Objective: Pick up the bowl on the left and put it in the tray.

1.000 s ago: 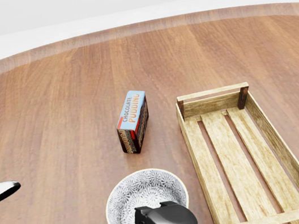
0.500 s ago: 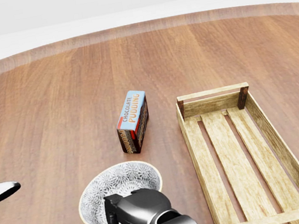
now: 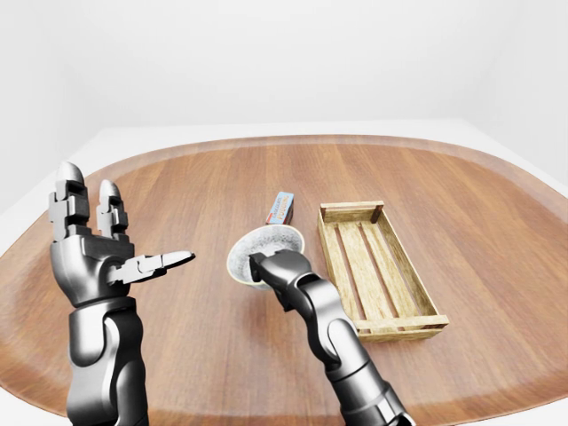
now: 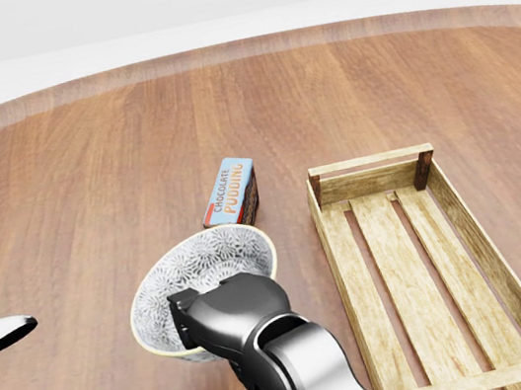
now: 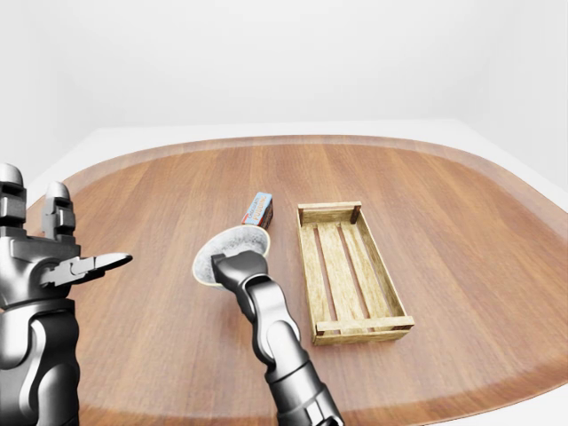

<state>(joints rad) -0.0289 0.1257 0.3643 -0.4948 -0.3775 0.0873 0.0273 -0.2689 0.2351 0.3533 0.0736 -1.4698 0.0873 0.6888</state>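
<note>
While the wide wooden desk (image 4: pixel 85 164) fills most of every view, the slatted tray (image 4: pixel 407 261) lies on its right part in the head view, long side running from top to bottom, with nothing in it.

From the bottom of the head view, the right arm reaches up to the left of the tray. The right hand (image 4: pixel 227 321) is clamped on the lower rim of the bowl (image 4: pixel 206 259). Its fingers wrap that edge, though exactly how each finger sits is hidden behind the knuckles.

At the left of the left-eye view, the left hand (image 3: pixel 93 253) stands raised, palm spread, fingers upright and thumb pointing right, holding nothing and well apart from the bowl.

Directly above the right hand in the head view sits the bowl, tilted so its patterned inside faces the camera. It is left of the tray and apart from it, and its upper rim covers the lower end of the box (image 4: pixel 232 192).

That box lies just beyond, its blue top reading "CHOCOLATE PUDDING".
</note>
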